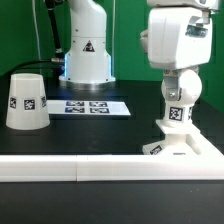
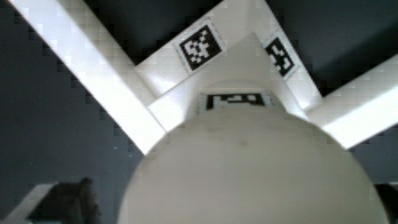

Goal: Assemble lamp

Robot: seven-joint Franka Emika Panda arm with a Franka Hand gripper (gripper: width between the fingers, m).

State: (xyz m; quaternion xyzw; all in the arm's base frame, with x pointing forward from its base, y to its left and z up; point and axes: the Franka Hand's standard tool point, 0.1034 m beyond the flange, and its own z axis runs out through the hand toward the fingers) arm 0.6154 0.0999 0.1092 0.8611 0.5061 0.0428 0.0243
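Observation:
The white ball-shaped bulb [image 1: 182, 92] stands upright on its tagged neck on the flat square base [image 1: 190, 148] at the exterior view's right. My gripper [image 1: 181, 86] comes down from above and is shut on the bulb's ball. In the wrist view the bulb [image 2: 249, 160] fills the picture, with the base [image 2: 205, 45] and its tags beneath it and one dark finger [image 2: 63, 200] beside the ball. The cone-shaped shade [image 1: 27, 100] stands alone at the exterior view's left, far from the gripper.
A white rail [image 1: 100, 170] runs along the table's front edge, with the base close against it. The marker board [image 1: 92, 106] lies mid-table in front of the arm's pedestal [image 1: 88, 50].

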